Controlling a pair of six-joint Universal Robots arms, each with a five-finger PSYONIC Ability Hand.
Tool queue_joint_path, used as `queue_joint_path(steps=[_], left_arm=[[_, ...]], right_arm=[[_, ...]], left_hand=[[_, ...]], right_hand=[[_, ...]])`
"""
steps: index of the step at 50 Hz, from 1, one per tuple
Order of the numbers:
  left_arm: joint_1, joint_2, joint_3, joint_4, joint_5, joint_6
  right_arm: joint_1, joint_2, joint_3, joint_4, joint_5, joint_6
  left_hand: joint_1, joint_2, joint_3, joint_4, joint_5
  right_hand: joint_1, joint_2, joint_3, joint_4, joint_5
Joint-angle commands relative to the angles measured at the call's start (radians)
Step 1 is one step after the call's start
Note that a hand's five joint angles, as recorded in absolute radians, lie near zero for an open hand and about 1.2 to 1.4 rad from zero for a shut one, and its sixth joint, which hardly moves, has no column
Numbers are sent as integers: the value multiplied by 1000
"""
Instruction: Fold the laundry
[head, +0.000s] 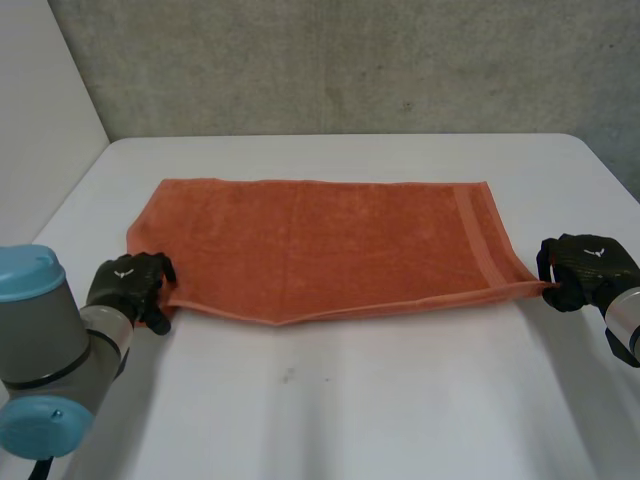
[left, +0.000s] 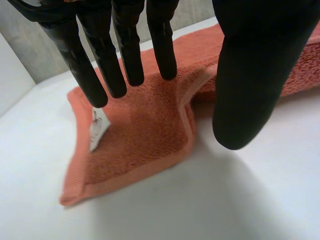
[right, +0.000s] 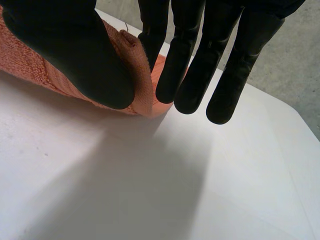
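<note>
The orange terry towel (head: 320, 245), folded double, lies flat across the middle of the white bench (head: 330, 400), with wide bare surface at 6 o'clock and a narrower strip at 12. The left hand (head: 125, 285) is at its 8 o'clock corner, straight fingers (left: 127, 50) spread over the cloth and thumb well apart; contact is unclear, and a white label (left: 97, 127) is half hidden. The right hand (head: 590, 265), at 4 o'clock, pinches the lifted corner between thumb and finger

tag (left: 98, 127) on towel (left: 150, 135) illegible, no readable text
</note>
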Motion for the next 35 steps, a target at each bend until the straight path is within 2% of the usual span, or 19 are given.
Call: queue_joint_path(steps=[1,6,15,16,17,18,19,20,23,25,29,31,34,35], left_arm=[[-6,-60,43,-3,-3,-29],[-6,-85,66,0,-3,-35],[-6,-134,95,20,-3,-37],[-6,-137,101,34,-5,-35],[-4,-137,104,51,-8,-35],[-4,-137,104,51,-8,-35],[-1,-136,101,78,-18,-35],[-1,-136,101,79,-18,-35],[11,-110,84,137,-69,-32],[20,-29,46,160,-101,-21],[36,56,-8,158,-100,-18],[40,93,-37,157,-100,-11],[43,171,-94,129,-98,48],[48,209,-120,99,-98,101]], right_arm=[[1,0,2,-1,0,0],[1,0,3,-1,0,-2],[1,0,5,-1,0,-2],[1,0,5,-1,0,-2],[-1,-1,5,-1,2,-3],[-1,-1,5,-1,2,-3],[-1,-4,5,-1,3,-6],[-1,-12,5,-1,6,-9],[-1,-20,6,-1,9,-14],[0,-35,2,13,14,-20],[2,-67,3,33,14,-40],[7,-106,5,77,14,-98],[5,-127,3,108,15,-137],[5,-147,0,146,15,-173]], left_hand=[[314,315,315,314,316],[400,400,401,399,401],[412,412,413,411,413],[502,502,503,501,504],[694,695,695,694,696],[696,697,697,696,698],[838,839,839,838,840],[840,840,841,839,842],[840,840,841,839,842],[840,840,841,839,842],[840,840,841,839,842],[840,840,841,839,842],[840,840,841,839,842],[840,840,841,839,842]], right_hand=[[413,211,209,202,229],[413,211,209,202,229],[413,211,209,202,229],[413,211,209,202,229],[413,211,209,202,229],[413,211,209,202,229],[413,211,209,202,229],[413,211,209,202,229],[413,211,209,202,229],[413,211,209,202,229],[413,211,209,202,229],[413,211,209,202,229],[413,211,209,202,229],[413,211,209,202,229]])
